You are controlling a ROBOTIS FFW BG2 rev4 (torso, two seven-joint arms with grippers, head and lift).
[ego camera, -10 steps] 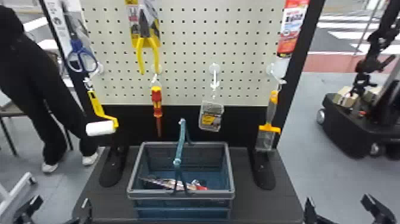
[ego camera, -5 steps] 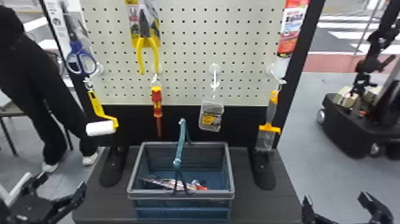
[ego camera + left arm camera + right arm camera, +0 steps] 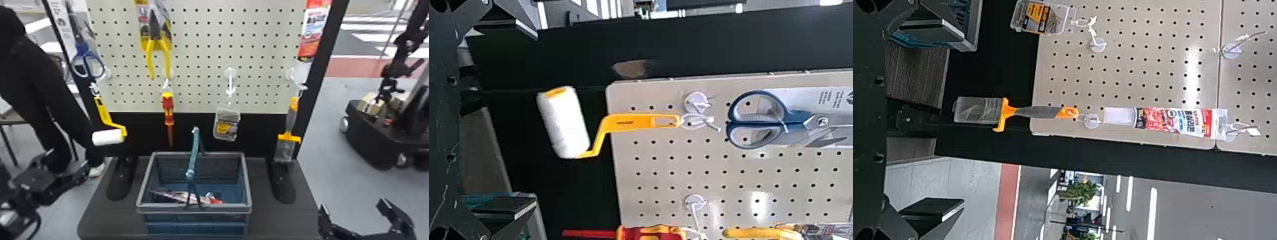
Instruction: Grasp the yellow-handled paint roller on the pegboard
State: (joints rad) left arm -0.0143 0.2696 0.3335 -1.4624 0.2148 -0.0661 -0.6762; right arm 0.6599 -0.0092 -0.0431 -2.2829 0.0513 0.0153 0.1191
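The left gripper is hovering low at the near left, fingers spread wide and holding nothing. The right gripper is waiting near right, open and empty. The yellow-handled paint roller with its white fluffy sleeve is dangling by string at the white perforated pegboard's left edge, so one nudging finger could send it swinging clear.

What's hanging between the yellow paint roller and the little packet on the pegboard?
A red-and-yellow screwdriver hangs between the paint roller and the small packet, as the head view shows.
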